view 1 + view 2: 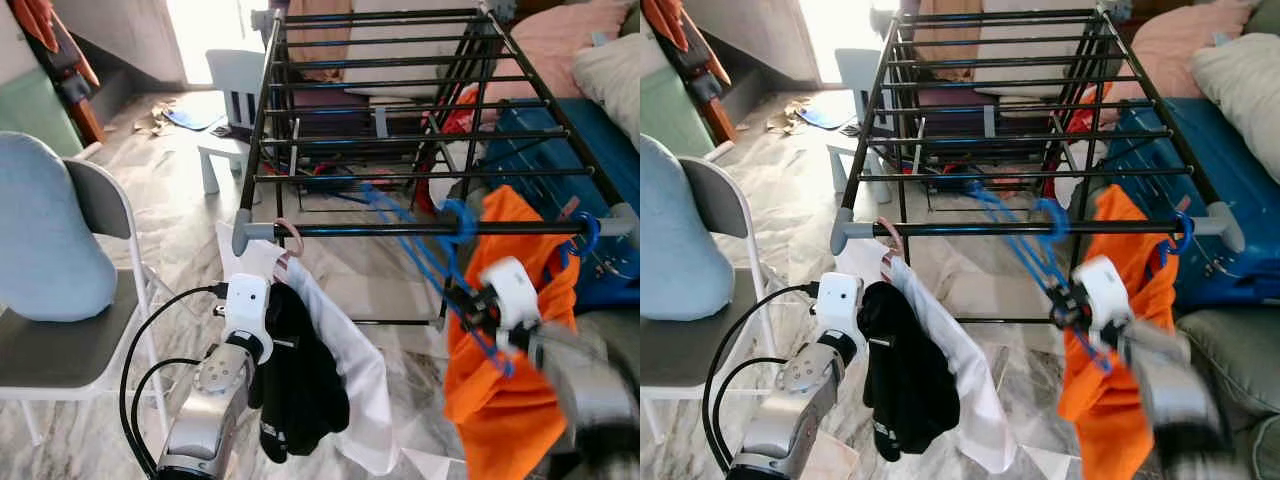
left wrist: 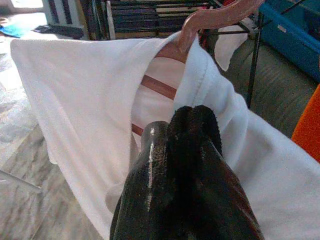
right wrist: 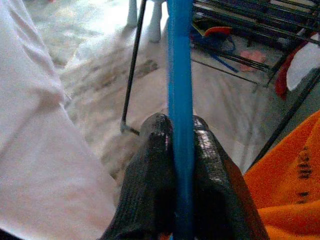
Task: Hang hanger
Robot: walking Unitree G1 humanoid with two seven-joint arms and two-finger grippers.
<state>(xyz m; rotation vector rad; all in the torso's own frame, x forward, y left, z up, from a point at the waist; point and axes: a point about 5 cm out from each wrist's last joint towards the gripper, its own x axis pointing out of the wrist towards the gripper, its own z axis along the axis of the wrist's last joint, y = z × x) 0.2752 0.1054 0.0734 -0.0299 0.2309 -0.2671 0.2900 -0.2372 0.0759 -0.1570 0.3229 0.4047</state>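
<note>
I've got the right gripper (image 3: pixel 180 150) pinched on the empty blue plastic hanger (image 1: pixel 420 250), its hook at the black metal drying rack's front rail (image 1: pixel 380 229), so next I'd release; left gripper (image 2: pixel 180 150) looks pressed together on the black cloth by the white shirt (image 2: pixel 75 90).

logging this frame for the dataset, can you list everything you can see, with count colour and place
drying rack: one, black bars, ahead of the robot
blue hanger: one, hook on the rack's front bar, clamped by the right gripper
pink hanger: one, hooked on the front bar's left end
white garment: one, on the pink hanger
orange garment: one, at the front bar's right end
chairs: two, one grey, far left, pale blue cushion on it; one small, white, further back
suitcase: one, blue, right of the rack
left gripper: black fingers shut on the black cloth by the white garment
right gripper: shut on the blue hanger
</note>
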